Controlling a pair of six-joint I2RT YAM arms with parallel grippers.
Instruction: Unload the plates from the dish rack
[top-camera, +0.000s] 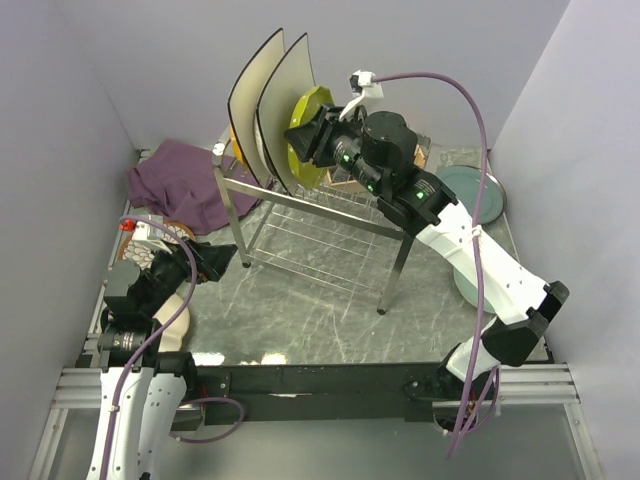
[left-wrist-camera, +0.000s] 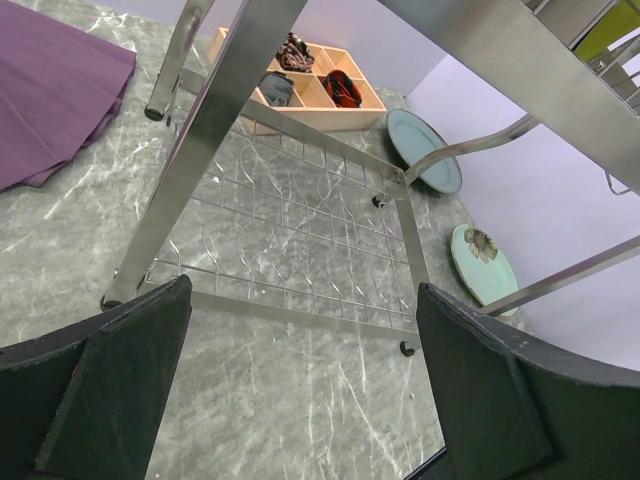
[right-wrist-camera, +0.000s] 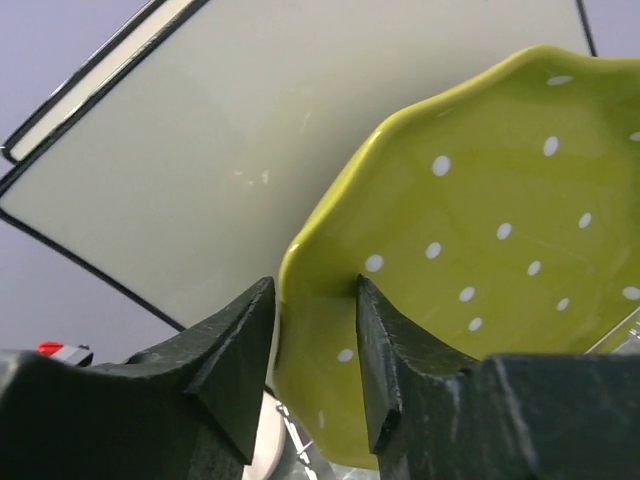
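My right tool (right-wrist-camera: 313, 300) straddles the green plate (right-wrist-camera: 480, 250) at its rim, in the rack (top-camera: 330, 207); I cannot tell whether it is clamped. Two square plates (top-camera: 262, 95) stand just behind. My left tool (left-wrist-camera: 303, 300), released, hovers well above open desk (left-wrist-camera: 300, 420) beside the rack leg.
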